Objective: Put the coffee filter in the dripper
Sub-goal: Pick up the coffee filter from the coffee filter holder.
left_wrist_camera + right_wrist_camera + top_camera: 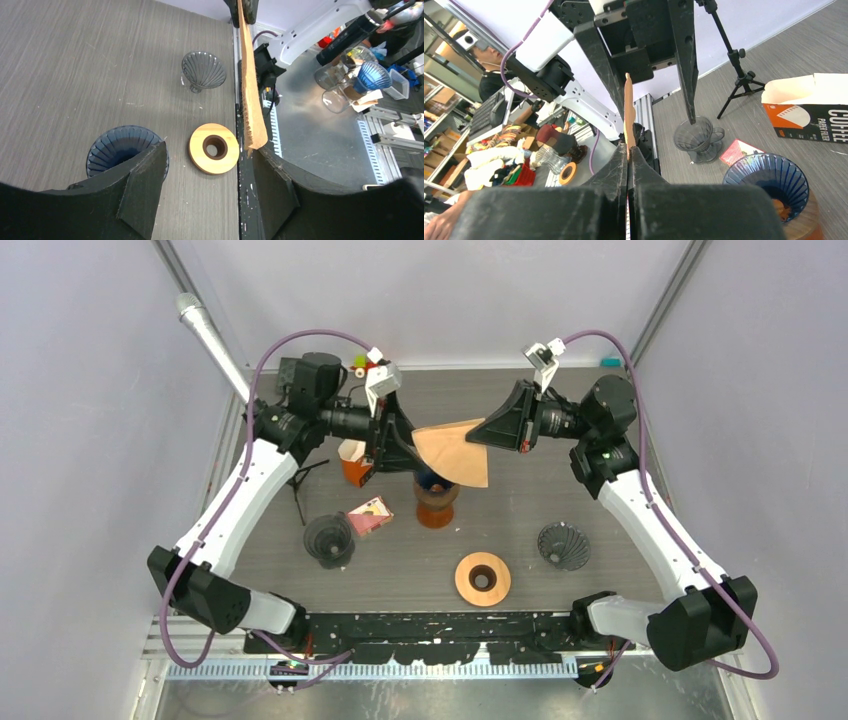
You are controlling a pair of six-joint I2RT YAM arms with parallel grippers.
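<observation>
The brown paper coffee filter (455, 452) hangs flat in the air above the blue dripper (436, 483), which sits on a brown stand. My right gripper (478, 433) is shut on the filter's right corner; in the right wrist view the paper (628, 110) rises edge-on from the closed jaws (629, 150). My left gripper (408, 448) is open at the filter's left corner. In the left wrist view the filter's edge (248, 85) rests against the right finger (270, 175), with a wide gap to the other finger. The blue dripper (117, 147) lies below.
Two dark grey drippers (330, 538) (563, 545) stand left and right. A wooden ring (483, 578) lies near the front. An orange filter box (352, 460), a red packet (369, 515) and a small black tripod (300, 485) sit to the left.
</observation>
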